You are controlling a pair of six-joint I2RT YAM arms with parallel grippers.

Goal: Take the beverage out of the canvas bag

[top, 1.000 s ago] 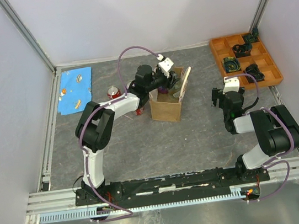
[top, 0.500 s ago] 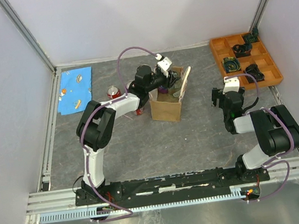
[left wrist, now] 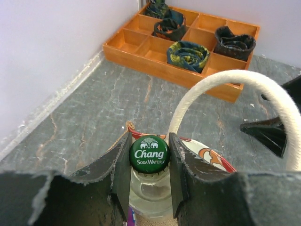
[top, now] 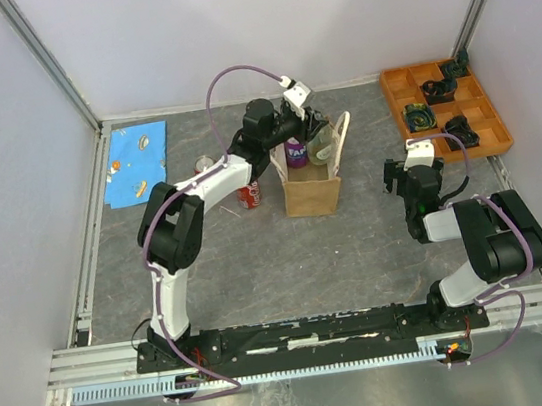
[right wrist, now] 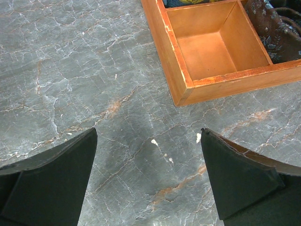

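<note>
The beverage is a clear glass bottle (top: 320,143) with a green "Chang Soda Water" cap (left wrist: 149,154). My left gripper (top: 310,123) (left wrist: 149,137) is shut on its neck just under the cap and holds it upright with its body still inside the canvas bag (top: 312,189). The bag is tan and boxy, and its cream loop handle (left wrist: 225,82) arches to the right of the bottle. A purple can (top: 295,151) stands in the bag beside the bottle. My right gripper (top: 397,177) (right wrist: 148,136) hangs open over bare table, well right of the bag.
An orange compartment tray (top: 394,105) (right wrist: 164,37) with rolled dark items sits at the back right. A red can (top: 250,196) stands left of the bag, another can (top: 205,162) further left. A blue printed sheet (top: 136,161) lies at the far left.
My left gripper has shut on the bottle's neck and raised it inside the bag. The bag has shifted slightly right and now stands straighter. The right arm has not moved.
</note>
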